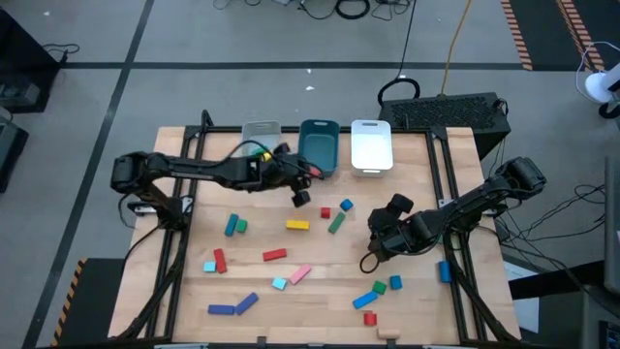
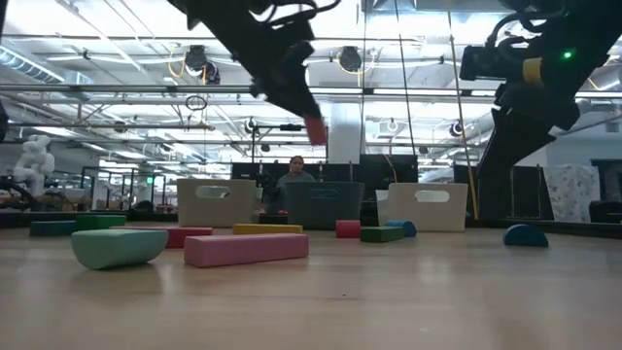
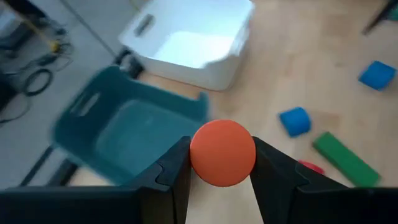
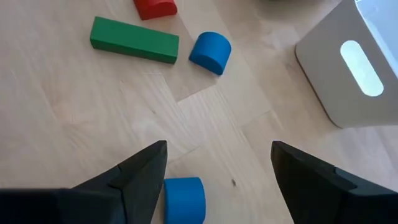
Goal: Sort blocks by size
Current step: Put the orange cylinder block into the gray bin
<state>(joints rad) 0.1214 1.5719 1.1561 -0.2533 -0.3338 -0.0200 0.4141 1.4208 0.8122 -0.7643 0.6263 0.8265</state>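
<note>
Above the surface [image 1: 320, 320], near the teal tray [image 1: 320, 145], the left claw [image 3: 222, 163] grips an orange-red cylinder [image 3: 222, 153] by its sides, lifted presumably for sorting. Right claw [image 4: 217, 165] hovers open over a blue block [image 4: 184, 198]; other blocks [image 1: 274, 255] lie scattered.

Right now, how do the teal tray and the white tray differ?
The teal tray is dark teal; the white tray is white. The teal tray stands in the middle of the row of three, the white tray at the right end. The left gripper, holding a red-orange block, hovers near the teal tray. Both are open-topped rectangular trays.
</note>
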